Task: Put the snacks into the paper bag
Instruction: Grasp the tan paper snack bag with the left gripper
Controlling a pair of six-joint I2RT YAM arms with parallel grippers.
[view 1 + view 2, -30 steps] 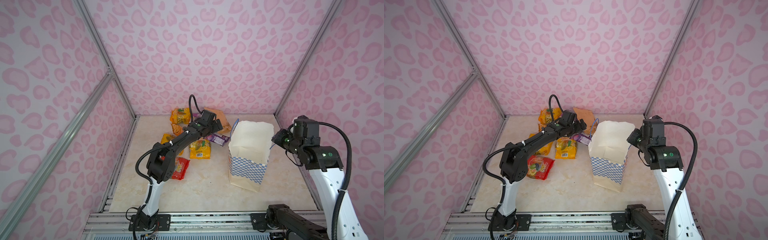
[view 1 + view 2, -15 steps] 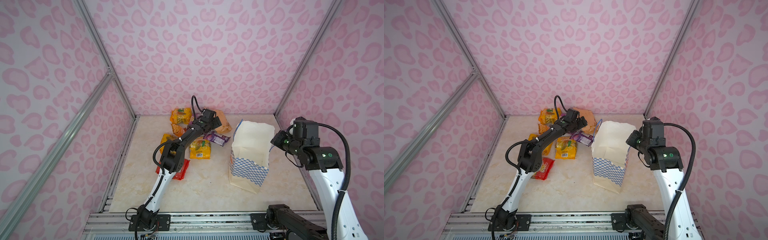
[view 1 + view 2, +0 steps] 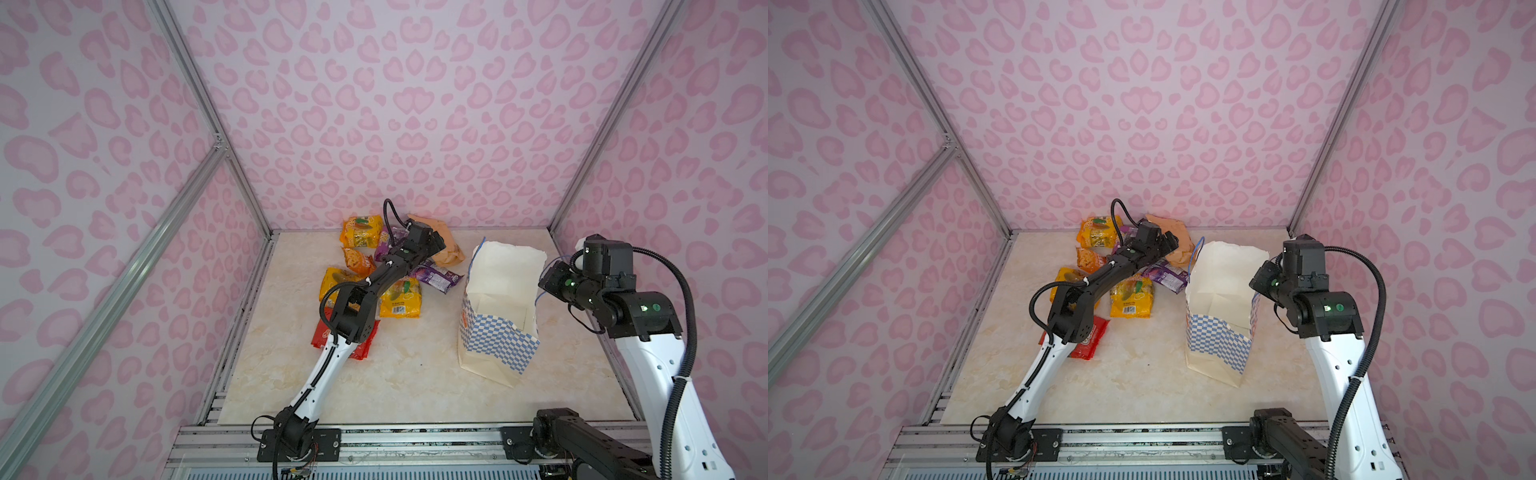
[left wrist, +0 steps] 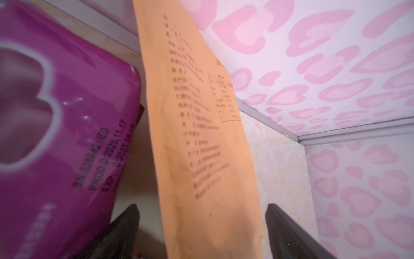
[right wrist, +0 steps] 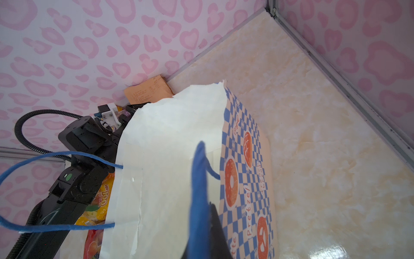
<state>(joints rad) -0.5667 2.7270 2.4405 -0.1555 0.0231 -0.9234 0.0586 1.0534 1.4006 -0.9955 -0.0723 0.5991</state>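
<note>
Swinging its elbow toward 3 o'clock, the left arm has carried the left gripper a little farther onto the tan-orange pouch, which sits at the 12 o'clock edge of the tabletop, close to the back wall. That gripper is released. In the left wrist view its dark fingers stand on either side of the pouch, with a gap showing at each side. A purple packet lies just beside the pouch.

In both top views the paper bag stands open-mouthed toward 3 o'clock of the tabletop's middle, leaning slightly. The right gripper is clenched on the blue cord handle at the bag's 3 o'clock rim.

The other snacks lie mostly between 8 and 12 o'clock. A yellow-orange packet is partly under the left arm. A red packet shows beneath the elbow. A purple grape packet lies flat between the pile and the bag.
</note>
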